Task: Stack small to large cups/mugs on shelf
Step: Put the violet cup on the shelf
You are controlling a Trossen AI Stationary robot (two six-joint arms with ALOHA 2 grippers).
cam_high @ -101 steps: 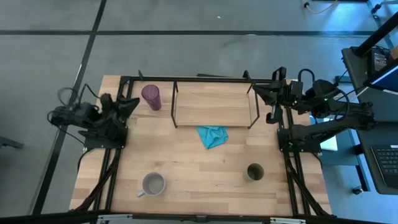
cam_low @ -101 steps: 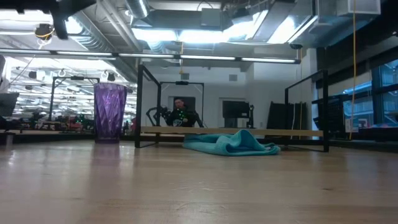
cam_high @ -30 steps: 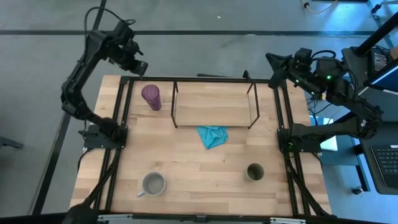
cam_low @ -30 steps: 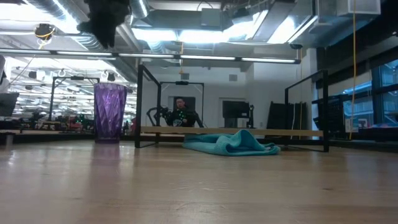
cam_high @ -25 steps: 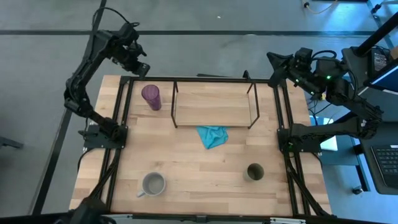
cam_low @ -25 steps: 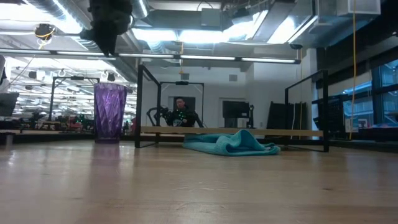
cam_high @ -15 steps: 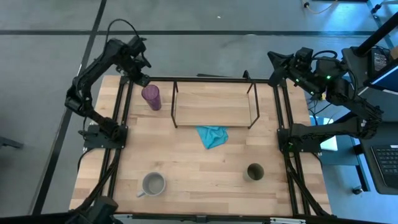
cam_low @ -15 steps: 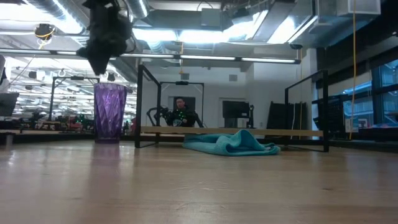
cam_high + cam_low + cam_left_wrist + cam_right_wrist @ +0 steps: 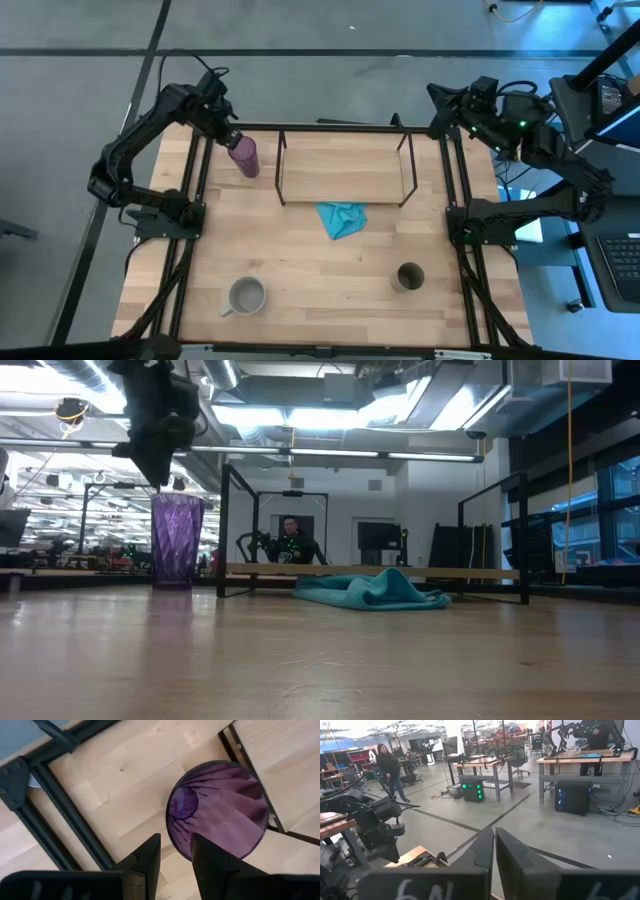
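Left end effector (image 9: 172, 852), fingers slightly spread, hovers above the purple tumbler (image 9: 244, 156); tumbler upright, mouth up, long axis vertical.

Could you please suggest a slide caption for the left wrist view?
Left gripper, fingers narrowly parted, poised above the rim of the purple tumbler beside the shelf.

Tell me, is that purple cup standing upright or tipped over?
Upright: the purple cup stands on its base, and the left wrist view looks down into its open mouth.
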